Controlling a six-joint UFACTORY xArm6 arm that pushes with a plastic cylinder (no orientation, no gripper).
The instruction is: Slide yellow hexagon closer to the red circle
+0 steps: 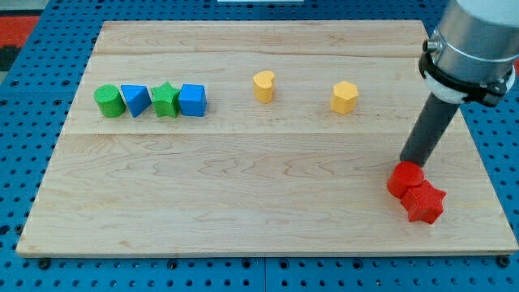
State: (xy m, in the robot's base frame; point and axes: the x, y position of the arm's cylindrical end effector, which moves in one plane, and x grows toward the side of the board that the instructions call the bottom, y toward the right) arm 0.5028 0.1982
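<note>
Wood board (243,203) on blue pegboard (24,105). Count: 2 green, 2 blue, 2 yellow, 2 red blocks. No jaws, just a rod; my tip (405,162) sits at the red circle (405,179), apparently touching, red star (425,203) against it. Yellow hexagon (344,96) lies up-left of tip, well apart; yellow heart (263,85) further left.

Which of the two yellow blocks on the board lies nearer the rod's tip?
The yellow hexagon, the more rightward of the pair. The yellow heart sits further to the view's left, farther from my tip, which rests against the red circle.
</note>
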